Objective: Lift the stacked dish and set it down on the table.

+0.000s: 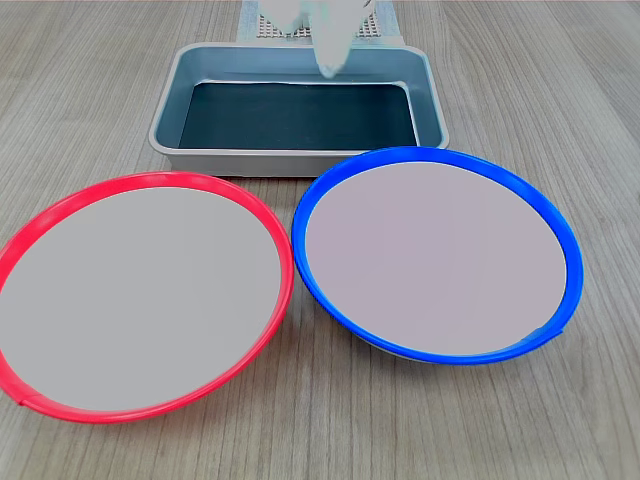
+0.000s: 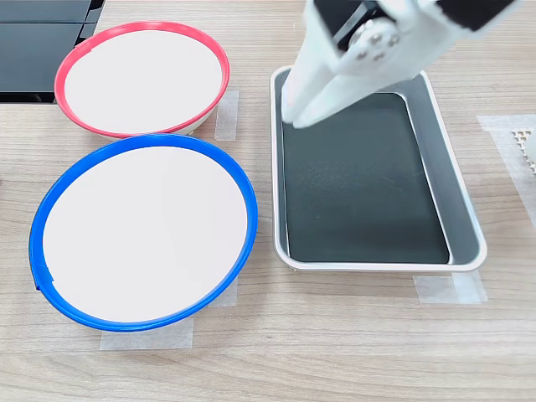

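Note:
The stacked dish (image 1: 435, 250), blue-rimmed with a flat pale inside, rests level on the table (image 1: 560, 90), just in front of the tray in the first exterior view. The second exterior view has the dish (image 2: 146, 239) at lower left, on the table (image 2: 335, 352). My gripper (image 2: 298, 118) hangs over the tray's far end, well clear of the dish, white fingers pointing down with a narrow gap and nothing between them. In the first exterior view the gripper (image 1: 328, 62) is only a blurred white tip at the top edge.
A red-rimmed dish (image 1: 140, 295) (image 2: 142, 77) lies beside the blue one, rims nearly touching. A grey metal tray (image 1: 300, 160) (image 2: 377, 266) with a dark floor stands behind. Pale tape strips (image 2: 146, 335) mark the tabletop. A black object (image 2: 42, 33) fills the second exterior view's top left.

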